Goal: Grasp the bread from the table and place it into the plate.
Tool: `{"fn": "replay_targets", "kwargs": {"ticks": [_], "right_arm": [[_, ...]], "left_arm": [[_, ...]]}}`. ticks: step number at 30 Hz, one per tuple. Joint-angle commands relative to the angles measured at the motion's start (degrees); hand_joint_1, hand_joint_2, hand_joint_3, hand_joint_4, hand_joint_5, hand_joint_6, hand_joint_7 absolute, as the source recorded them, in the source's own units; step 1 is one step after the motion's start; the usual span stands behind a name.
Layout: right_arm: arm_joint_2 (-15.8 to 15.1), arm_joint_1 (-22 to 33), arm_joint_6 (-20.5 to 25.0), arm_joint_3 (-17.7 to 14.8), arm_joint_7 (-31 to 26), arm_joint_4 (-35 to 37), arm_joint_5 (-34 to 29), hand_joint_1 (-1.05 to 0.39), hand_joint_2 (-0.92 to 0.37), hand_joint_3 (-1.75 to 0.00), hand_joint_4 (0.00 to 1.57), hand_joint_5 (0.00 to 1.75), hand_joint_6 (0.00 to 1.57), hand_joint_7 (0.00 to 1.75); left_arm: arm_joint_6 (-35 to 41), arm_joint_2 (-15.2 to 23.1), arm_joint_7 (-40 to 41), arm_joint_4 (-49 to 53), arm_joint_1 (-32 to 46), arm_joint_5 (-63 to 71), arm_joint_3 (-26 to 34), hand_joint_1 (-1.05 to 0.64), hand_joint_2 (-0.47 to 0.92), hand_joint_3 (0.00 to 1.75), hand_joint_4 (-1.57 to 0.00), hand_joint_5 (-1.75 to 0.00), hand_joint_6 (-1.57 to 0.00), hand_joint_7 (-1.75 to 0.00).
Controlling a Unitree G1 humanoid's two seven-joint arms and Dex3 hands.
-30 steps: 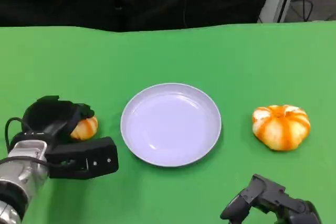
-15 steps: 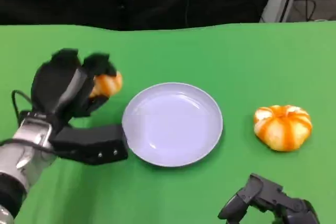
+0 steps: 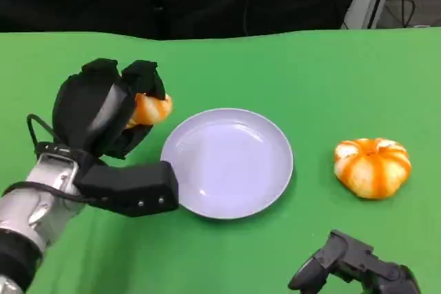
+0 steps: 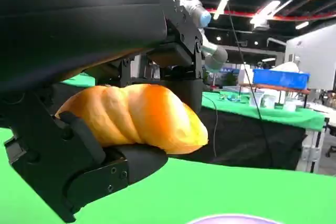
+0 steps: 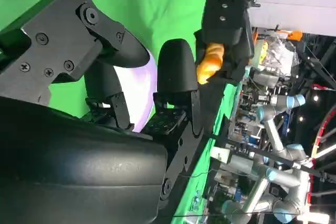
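Observation:
My left hand [image 3: 103, 111] grips a small golden twisted bread roll [image 3: 150, 109] and holds it in the air, just left of the lavender plate [image 3: 227, 162]. The left wrist view shows the bread roll [image 4: 136, 115] clamped between the black fingers [image 4: 89, 166]. In the right wrist view the left hand [image 5: 226, 30] with the bread roll [image 5: 209, 62] appears beyond the plate [image 5: 142, 90]. My right hand [image 3: 355, 270] is held still above the table, near the table's front edge at the right, holding nothing, fingers curled [image 5: 176, 77].
An orange-and-white pumpkin-shaped bun [image 3: 372, 166] lies to the right of the plate on the green table [image 3: 275, 67]. A black backdrop runs behind the table's far edge.
My left hand has lifted the bread roll off the table and carried it up and right, toward the plate's left rim. The right hand has stayed in place.

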Motion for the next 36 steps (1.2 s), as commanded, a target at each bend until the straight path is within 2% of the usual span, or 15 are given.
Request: {"fn": "replay_targets", "kwargs": {"ticks": [1, 12, 16, 30, 36], "right_arm": [[-0.99, 0.3, -0.62, -0.7, 0.14, -0.31, 0.98, -0.09, -0.36, -1.26, 0.69, 1.59, 0.76, 1.31], [-1.15, 0.27, -0.62, -0.63, 0.04, -0.31, 1.07, -0.09, -0.37, -1.25, 0.69, 1.59, 0.76, 1.29], [-0.9, 0.2, -0.38, -0.44, -0.22, -0.54, 0.6, -0.1, -0.36, -1.25, 0.7, 1.58, 0.77, 1.29], [-0.87, 0.18, -0.5, -0.29, -0.31, -0.57, 0.47, -0.11, -0.36, -1.26, 0.71, 1.57, 0.78, 1.28], [-0.79, 0.44, -0.32, -0.07, -0.34, -0.95, 0.4, -0.13, -0.36, -1.25, 0.71, 1.58, 0.78, 1.28]], "left_arm": [[-2.3, -3.58, -2.59, -6.83, 1.64, -2.23, -0.01, -0.17, 0.22, 1.49, -0.98, -1.75, -0.74, -1.75], [-2.12, -4.08, -4.0, -8.09, 2.45, -1.61, 1.29, -0.17, 0.21, 1.51, -0.98, -1.75, -0.74, -1.75], [-1.78, -8.99, -5.85, -6.37, 1.61, 0.03, -2.84, -0.19, 0.2, 1.49, -0.98, -1.75, -0.74, -1.74], [-2.02, -9.71, -6.85, -5.49, 1.45, 0.27, -3.27, -0.19, 0.21, 1.46, -0.98, -1.75, -0.74, -1.75], [-1.41, -11.65, -12.5, -0.96, -0.31, -0.16, -5.04, -0.18, 0.27, 1.32, -0.93, -1.75, -0.72, -1.7]]}}
